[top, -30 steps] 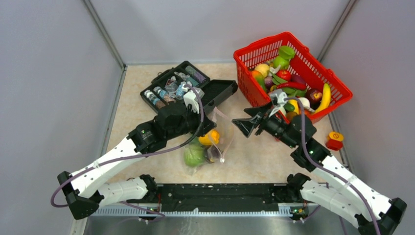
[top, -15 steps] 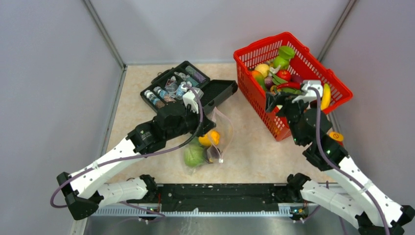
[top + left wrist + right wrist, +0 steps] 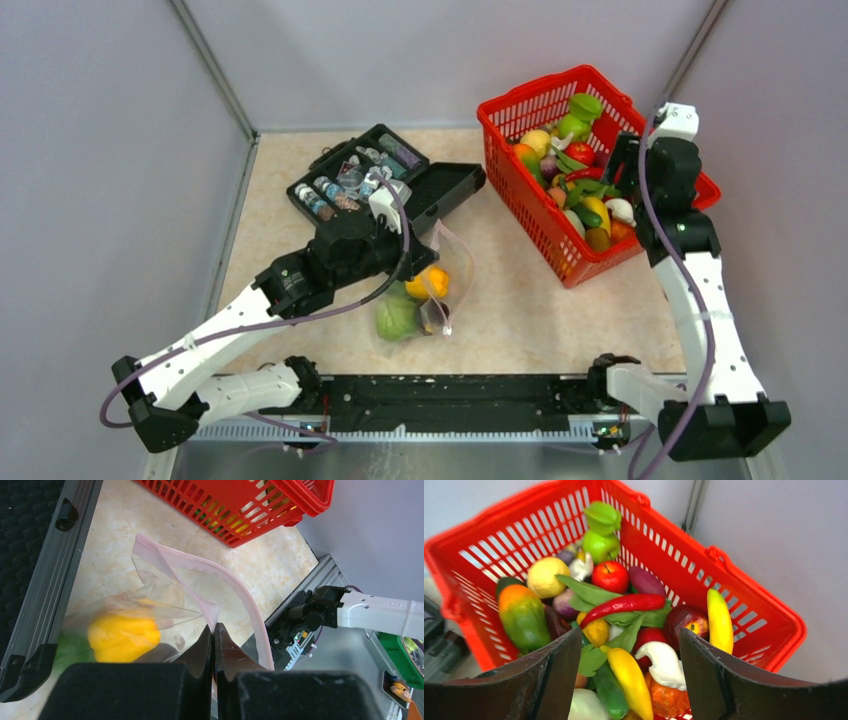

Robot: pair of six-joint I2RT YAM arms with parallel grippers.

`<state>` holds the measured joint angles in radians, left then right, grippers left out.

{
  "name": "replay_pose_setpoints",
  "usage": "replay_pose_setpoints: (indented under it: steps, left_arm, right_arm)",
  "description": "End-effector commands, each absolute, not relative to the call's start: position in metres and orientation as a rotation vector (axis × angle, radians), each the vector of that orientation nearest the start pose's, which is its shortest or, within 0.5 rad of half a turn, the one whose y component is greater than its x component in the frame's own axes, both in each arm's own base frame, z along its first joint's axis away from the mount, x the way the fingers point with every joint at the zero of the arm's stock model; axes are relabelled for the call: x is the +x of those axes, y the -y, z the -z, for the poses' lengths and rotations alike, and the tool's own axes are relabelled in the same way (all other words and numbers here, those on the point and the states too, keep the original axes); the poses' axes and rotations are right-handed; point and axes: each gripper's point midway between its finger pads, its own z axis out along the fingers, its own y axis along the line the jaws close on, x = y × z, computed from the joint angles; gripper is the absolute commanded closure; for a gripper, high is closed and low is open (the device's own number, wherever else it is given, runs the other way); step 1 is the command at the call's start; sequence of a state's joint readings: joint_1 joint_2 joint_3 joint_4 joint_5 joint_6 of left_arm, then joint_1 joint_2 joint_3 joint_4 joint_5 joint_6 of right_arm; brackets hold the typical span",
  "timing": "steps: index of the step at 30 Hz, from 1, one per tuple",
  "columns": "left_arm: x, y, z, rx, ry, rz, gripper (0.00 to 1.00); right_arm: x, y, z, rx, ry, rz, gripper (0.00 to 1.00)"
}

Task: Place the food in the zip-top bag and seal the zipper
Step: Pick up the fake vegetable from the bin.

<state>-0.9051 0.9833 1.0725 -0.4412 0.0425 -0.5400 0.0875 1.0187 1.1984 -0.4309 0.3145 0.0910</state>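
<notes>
L gripper was seen pinched shut on zip-top bag near its zipper; yellow pepper lay inside, black case just behind. R gripper was spread wide, empty, above food in red basket.

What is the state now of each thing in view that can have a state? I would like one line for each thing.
zip-top bag: mouth open, yellow pepper inside.
zipper: unsealed, its two strips apart.
left tool: shut on the zip-top bag at its mouth edge.
right tool: open, empty, above the red basket.
red basket: upright, full of toy food.
black case: lid open, small bottles inside.
</notes>
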Motion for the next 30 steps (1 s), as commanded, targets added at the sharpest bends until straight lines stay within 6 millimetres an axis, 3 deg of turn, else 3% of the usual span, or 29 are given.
replay_pose_setpoints:
  steps: [1,5,8,13,27,30]
  left_arm:
    - [0.183,0.279,-0.310,0.395,-1.955,1.006,1.00]
    - [0.182,0.279,-0.310,0.404,-1.958,1.010,1.00]
    - [0.181,0.279,-0.309,0.408,-1.959,1.010,1.00]
    - [0.181,0.281,-0.309,0.416,-1.957,1.017,1.00]
    - [0.182,0.277,-0.307,0.420,-1.955,0.989,1.00]
    - [0.183,0.275,-0.306,0.422,-1.952,0.979,1.00]
  right_arm:
    - [0.360,0.017,-0.316,0.183,-1.961,0.058,0.30]
    - [0.366,0.053,-0.276,0.263,-2.151,0.154,0.28]
    - [0.368,0.068,-0.254,0.289,-2.266,0.166,0.27]
    - [0.371,0.068,-0.230,0.252,-2.369,0.150,0.31]
    - [0.349,0.070,-0.160,0.195,-2.613,0.183,0.22]
    - [0.350,0.078,-0.147,0.233,-2.637,0.243,0.32]
